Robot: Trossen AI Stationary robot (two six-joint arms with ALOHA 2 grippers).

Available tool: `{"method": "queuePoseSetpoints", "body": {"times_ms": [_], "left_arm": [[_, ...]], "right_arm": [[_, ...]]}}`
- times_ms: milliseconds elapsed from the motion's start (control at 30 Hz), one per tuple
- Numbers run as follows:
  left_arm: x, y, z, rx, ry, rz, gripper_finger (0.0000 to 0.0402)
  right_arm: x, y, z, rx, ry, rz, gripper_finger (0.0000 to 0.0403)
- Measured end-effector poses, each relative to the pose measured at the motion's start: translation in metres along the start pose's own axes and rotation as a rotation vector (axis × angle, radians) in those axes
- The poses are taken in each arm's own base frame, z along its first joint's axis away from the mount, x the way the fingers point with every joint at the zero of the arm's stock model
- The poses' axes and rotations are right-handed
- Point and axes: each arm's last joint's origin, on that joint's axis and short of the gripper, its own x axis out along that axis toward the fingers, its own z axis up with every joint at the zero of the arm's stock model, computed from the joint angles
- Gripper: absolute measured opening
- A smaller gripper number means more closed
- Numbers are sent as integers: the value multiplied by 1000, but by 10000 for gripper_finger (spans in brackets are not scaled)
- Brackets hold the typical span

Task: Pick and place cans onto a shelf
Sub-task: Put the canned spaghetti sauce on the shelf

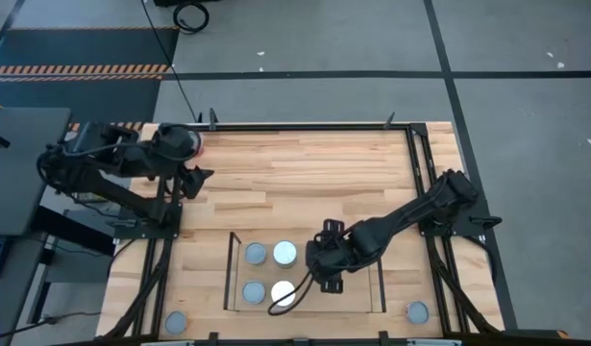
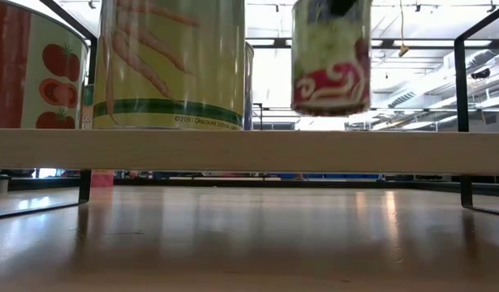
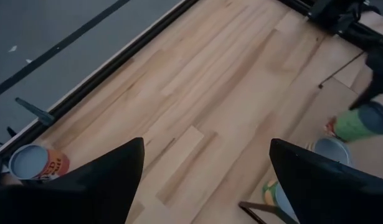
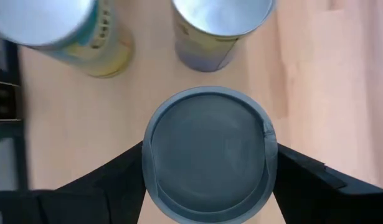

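Note:
The shelf (image 1: 357, 298) is a low light-wood platform near the table's front edge, and its board also shows in the low view (image 2: 249, 152). Several cans stand upright on its left half (image 1: 256, 254) (image 1: 285, 253) (image 1: 254, 291). My right gripper (image 1: 326, 274) hovers over the shelf's middle, shut on a can with a green and red label (image 2: 330, 61). My left gripper (image 1: 194, 181) is open and empty at the table's far left, near a red-labelled can (image 3: 35, 163). My right gripper pinches the can between its two fingers, one on each side of it just below the top rim (image 4: 146, 155). The fingers come from above, pointing down. The can hangs upright, its base (image 2: 330, 109) a little above the shelf board.
One can stands on the table at the front left (image 1: 176, 322) and another at the front right (image 1: 417, 311). Dark frame uprights (image 2: 462, 122) rise at the shelf's short ends. Two shelf cans (image 4: 60, 31) (image 4: 219, 25) stand close to the held can.

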Motion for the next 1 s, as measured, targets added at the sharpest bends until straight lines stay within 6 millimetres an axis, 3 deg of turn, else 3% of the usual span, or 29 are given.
{"method": "queuePoseSetpoints", "body": {"times_ms": [333,700,1000], "left_arm": [[-2,-2,-2,31,-32,19,352],[-2,-2,-2,34,-37,26,352],[-2,-2,-2,49,-42,31,352]], "right_arm": [[26,5,-3,-42,92,-27,294],[27,-1,-2,-30,112,-49,344],[28,-5,1,-23,97,-44,347]]}}
